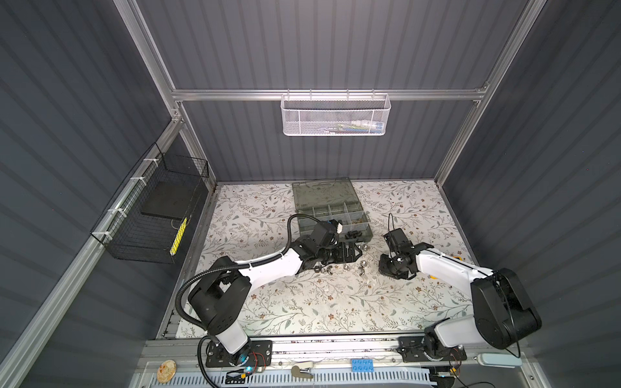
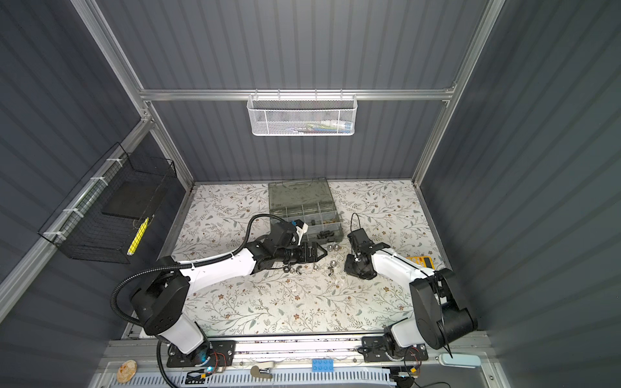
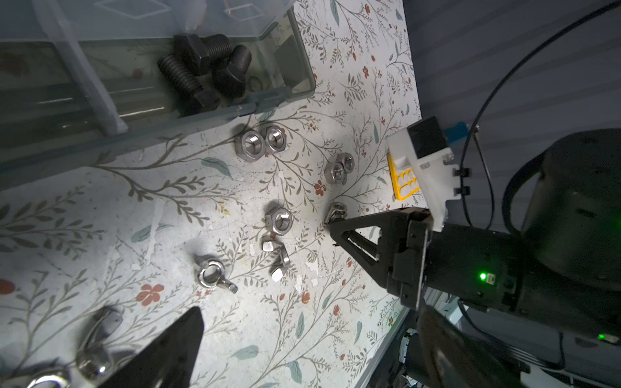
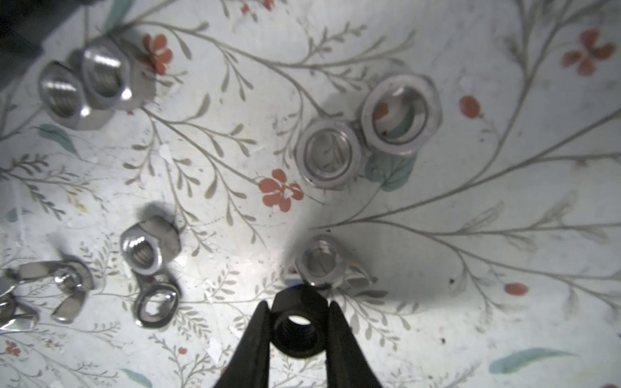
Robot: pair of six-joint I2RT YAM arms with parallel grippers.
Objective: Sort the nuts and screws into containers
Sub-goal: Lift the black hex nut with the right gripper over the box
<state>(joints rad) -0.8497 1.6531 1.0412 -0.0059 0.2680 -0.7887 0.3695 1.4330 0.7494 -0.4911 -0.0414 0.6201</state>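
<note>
Both top views are dim and soft, dark walls [image 1: 67, 100] bowed at the edges, while the wrist views show bright pools on the floral table [image 4: 470, 168], glare on silver nuts [image 3: 248, 146] (nearest ones blurred) and hard shadows.

A black nut [image 4: 295, 329] fills the gap between my right fingers [image 4: 250, 349]. A wing nut [image 4: 322, 262] sits just ahead, silver hex nuts [image 4: 366, 134] beyond. Beside the fingers, bare table [image 4: 504, 319] lies open.
</note>
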